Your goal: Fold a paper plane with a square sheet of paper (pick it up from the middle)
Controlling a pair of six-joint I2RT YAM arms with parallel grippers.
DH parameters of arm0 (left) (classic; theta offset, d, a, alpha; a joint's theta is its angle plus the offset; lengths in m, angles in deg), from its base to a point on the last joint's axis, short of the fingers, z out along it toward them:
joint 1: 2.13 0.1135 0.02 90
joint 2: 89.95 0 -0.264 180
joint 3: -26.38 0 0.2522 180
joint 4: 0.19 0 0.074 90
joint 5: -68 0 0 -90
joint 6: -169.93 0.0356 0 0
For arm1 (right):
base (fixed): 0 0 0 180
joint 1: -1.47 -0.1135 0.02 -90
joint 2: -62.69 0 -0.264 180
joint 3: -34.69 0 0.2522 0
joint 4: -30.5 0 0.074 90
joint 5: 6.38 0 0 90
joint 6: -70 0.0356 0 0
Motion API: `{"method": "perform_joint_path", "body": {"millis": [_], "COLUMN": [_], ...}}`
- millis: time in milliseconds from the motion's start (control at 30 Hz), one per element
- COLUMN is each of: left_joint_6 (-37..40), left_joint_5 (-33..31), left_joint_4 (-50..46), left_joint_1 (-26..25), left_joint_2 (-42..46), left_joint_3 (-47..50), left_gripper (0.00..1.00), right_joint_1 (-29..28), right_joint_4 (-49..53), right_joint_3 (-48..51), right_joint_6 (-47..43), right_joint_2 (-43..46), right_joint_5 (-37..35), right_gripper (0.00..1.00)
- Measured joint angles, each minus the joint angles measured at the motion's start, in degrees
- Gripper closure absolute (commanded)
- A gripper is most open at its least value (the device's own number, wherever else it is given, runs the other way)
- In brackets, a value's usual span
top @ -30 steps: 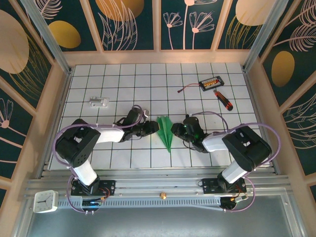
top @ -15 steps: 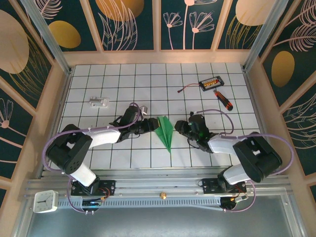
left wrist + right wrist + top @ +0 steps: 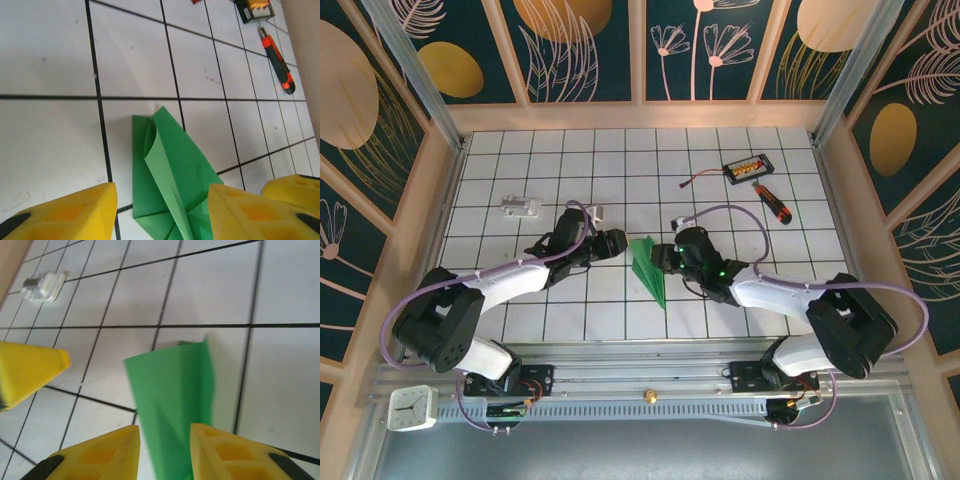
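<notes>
Paper plane (image 3: pixel 650 268): lying on counter (image 3: pixel 570 160) | left fingers (image 3: pixel 70 210): parted, empty, just left of plane | right fingers (image 3: pixel 100 452): narrowly parted, straddling plane's right side, unclamped

No text, label or number is legible.

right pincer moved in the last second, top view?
Yes. The right pincer has shifted left, away from the utility knife and up to the paper plane.
</notes>
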Motion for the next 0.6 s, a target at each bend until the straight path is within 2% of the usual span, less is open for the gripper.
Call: {"method": "perform_joint_path", "body": {"millis": [133,300,600], "left_joint_6": [-2.23,-4.33,-7.15], "left_joint_5": [3.45,6.8,9.38], "left_joint_4": [1.66,2.75,5.46], "left_joint_1": [0.0,-0.2,-1.64], "left_joint_2": [-1.66,-4.13,-4.48], "left_joint_3": [2.19,3.19,5.22], "left_gripper": [0.57,0.64,0.6], "right_joint_1": [-0.81,0.28,5.95], "right_joint_4": [0.15,1.05,-0.92], "right_joint_3": [-1.33,-3.08,-0.61], "right_joint_6": [-1.29,-1.6,0.22], "right_joint_2": [-4.44,-10.56,-12.37], "right_joint_5": [1.09,3.17,6.49], "right_gripper": [0.82,0.86,0.88]}}
